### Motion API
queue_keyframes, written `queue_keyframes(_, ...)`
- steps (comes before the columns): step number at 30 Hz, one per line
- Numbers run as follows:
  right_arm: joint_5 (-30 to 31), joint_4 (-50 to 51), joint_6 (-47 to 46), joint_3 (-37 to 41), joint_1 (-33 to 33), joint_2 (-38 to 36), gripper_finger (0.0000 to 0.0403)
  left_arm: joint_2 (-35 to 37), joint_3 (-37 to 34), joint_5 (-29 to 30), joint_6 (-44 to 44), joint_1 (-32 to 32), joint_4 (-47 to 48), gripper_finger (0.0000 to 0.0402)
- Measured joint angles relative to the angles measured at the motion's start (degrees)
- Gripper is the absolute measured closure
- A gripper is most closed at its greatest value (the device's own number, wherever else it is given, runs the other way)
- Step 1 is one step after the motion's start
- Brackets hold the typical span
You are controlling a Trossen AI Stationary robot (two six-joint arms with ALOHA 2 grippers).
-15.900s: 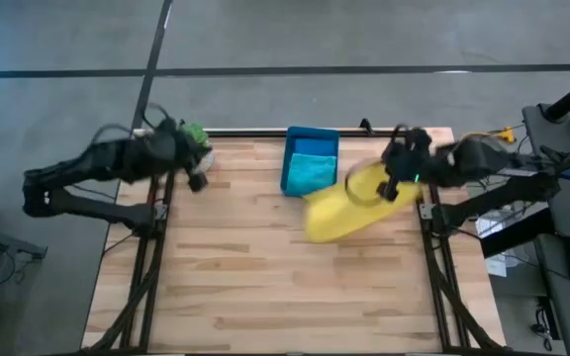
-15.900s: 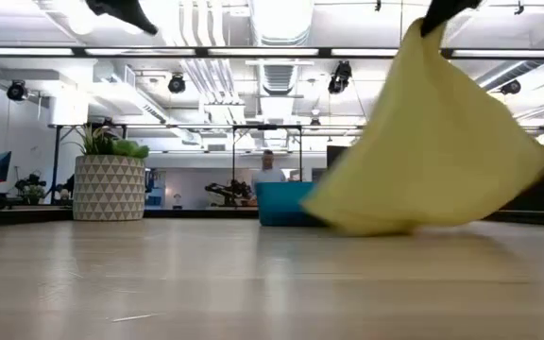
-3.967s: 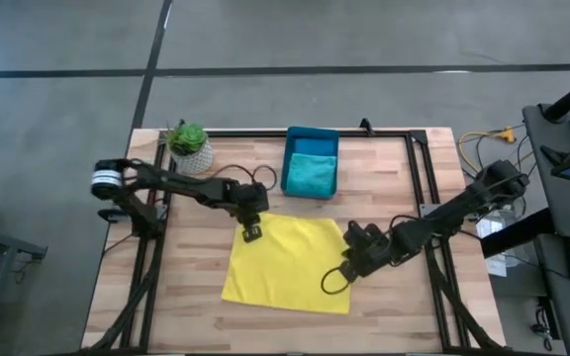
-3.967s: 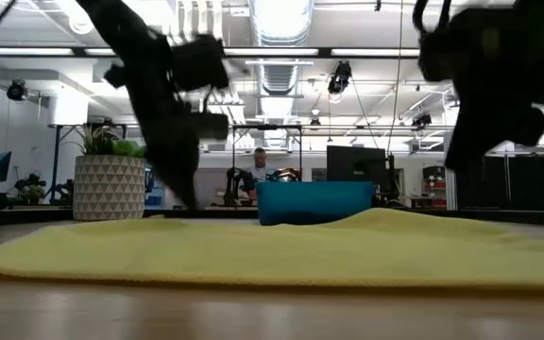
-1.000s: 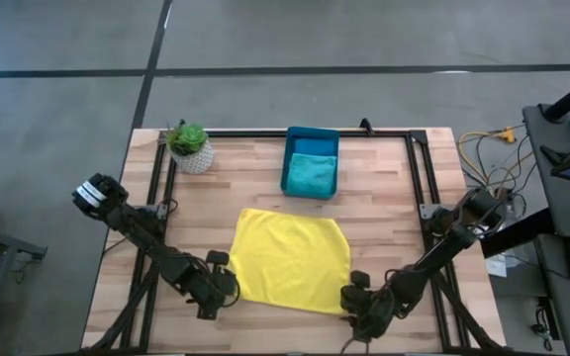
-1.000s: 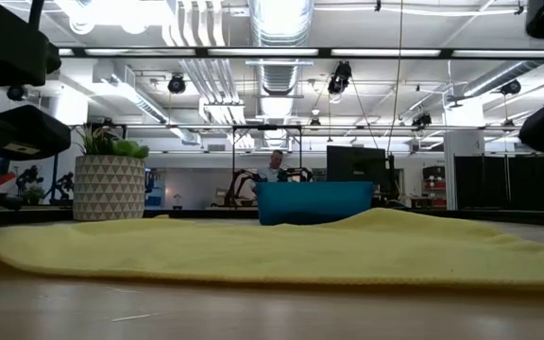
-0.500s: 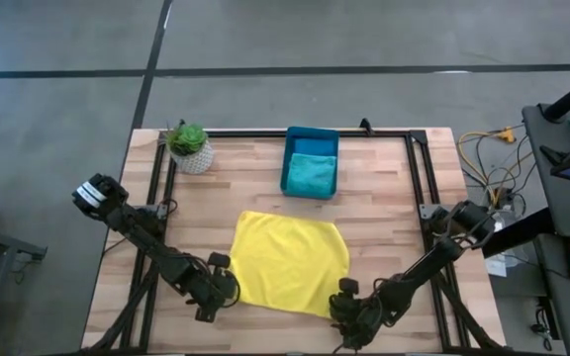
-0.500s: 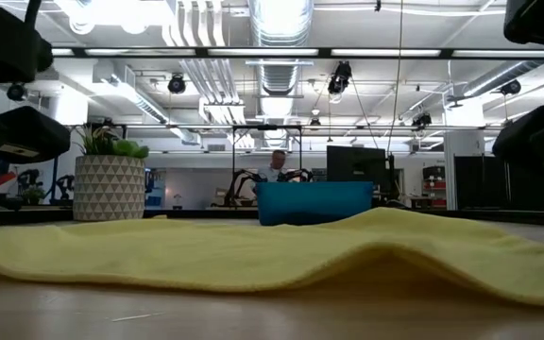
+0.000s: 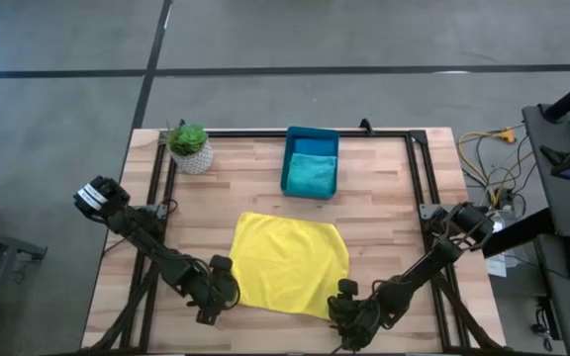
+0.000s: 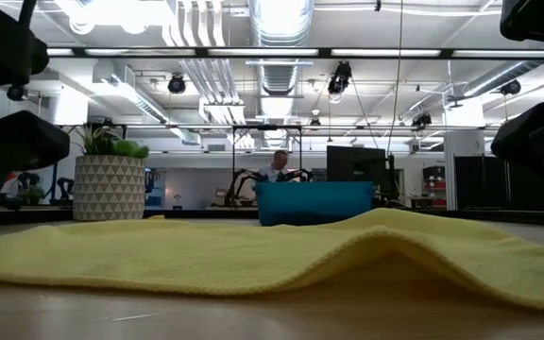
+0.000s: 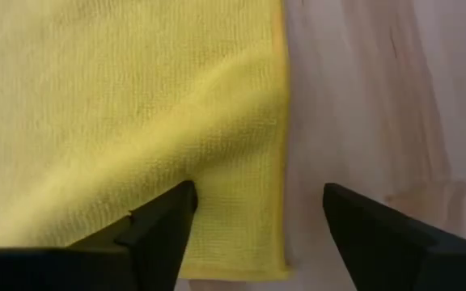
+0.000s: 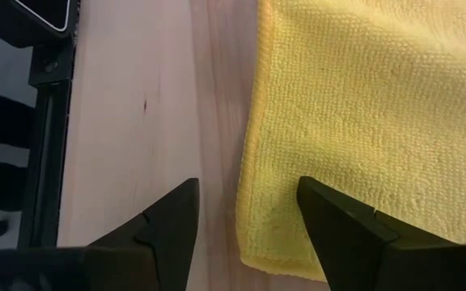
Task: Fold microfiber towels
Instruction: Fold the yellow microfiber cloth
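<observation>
The yellow microfiber towel lies spread on the wooden table, with a low ridge raised near its near right side. My left gripper is open at the towel's near left corner, pointing steeply down. My right gripper is open at the near right corner. Each gripper has one finger over the cloth and one over bare wood. A teal towel lies in the blue bin at the far edge. My left gripper stands astride the towel's near left corner, slanting down from the near left; one finger is over the cloth where a crease starts, and whether it touches I cannot tell. My right gripper stands likewise at the near right corner, one finger over the cloth; touching or apart, I cannot tell.
A potted plant stands at the far left corner. Black frame rails run along the table's left, right and far sides. Bare wood lies between the towel and the plant.
My right gripper has sunk and gone toward the table's near edge. The towel has come down from the air onto the table, and the cloth beside its near right corner has buckled up into a low ridge. The rest of the towel now lies flat.
</observation>
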State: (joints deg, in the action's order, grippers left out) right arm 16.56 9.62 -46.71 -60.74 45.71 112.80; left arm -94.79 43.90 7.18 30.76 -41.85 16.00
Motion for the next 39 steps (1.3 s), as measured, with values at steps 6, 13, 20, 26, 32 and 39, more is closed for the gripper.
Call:
queue_keyframes(6, -0.22, 0.82, -0.21, -0.66, 0.00, 0.01, 0.0200, -6.06, 1.08, 1.02, 6.67, -0.36, 1.80, 0.0165)
queue_keyframes(13, -0.62, 4.20, -1.11, -0.91, -0.04, -0.12, 0.0280, -6.60, 1.62, 0.66, 9.23, -0.27, 3.98, 0.0349)
queue_keyframes(20, -2.44, 6.94, -1.52, -0.69, -0.05, -2.38, 0.0377, -4.20, 1.52, -1.42, 9.01, -0.43, 4.67, 0.0397)
queue_keyframes(26, -3.00, 10.47, -1.52, -0.41, 0.17, -5.73, 0.0391, 2.83, 1.09, -0.98, 6.48, -0.59, 5.63, 0.0401)
queue_keyframes(32, -4.13, 9.32, -3.59, -0.49, 0.55, -8.32, 0.0392, 7.93, 0.76, -1.24, 6.30, -0.59, 6.56, 0.0401)
queue_keyframes(39, -4.33, 9.47, -3.37, -0.22, 0.63, -12.79, 0.0392, 12.19, 0.79, -1.53, 6.35, -0.48, 6.55, 0.0401)
